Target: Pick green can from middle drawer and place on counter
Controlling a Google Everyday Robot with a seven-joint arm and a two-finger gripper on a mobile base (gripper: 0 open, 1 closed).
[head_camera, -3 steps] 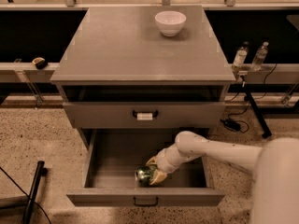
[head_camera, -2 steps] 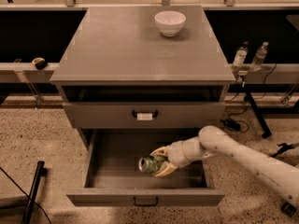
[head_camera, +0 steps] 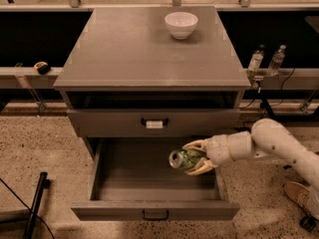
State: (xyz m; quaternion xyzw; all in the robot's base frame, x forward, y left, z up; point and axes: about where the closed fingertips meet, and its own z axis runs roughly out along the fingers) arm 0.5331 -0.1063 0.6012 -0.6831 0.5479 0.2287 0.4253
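Note:
The green can point(head_camera: 182, 159) lies on its side in my gripper point(head_camera: 192, 158), silvery end facing left, held above the right part of the open middle drawer point(head_camera: 149, 210). The gripper's pale fingers point(head_camera: 197, 145) close around the can from above and below. My white arm point(head_camera: 271, 143) reaches in from the right. The drawer is pulled out, its inside bare, with a dark bar handle on its front. The counter point(head_camera: 139, 49) is the flat grey cabinet top above.
A white bowl point(head_camera: 181, 24) stands at the counter's back right. The shut drawer above has a handle with a white tag point(head_camera: 154, 124). Two clear bottles point(head_camera: 266, 59) stand on a ledge at right. A dark pole point(head_camera: 35, 203) leans at lower left.
My gripper has lifted the green can up out of the drawer and moved it to the right; the arm has drawn back toward the right.

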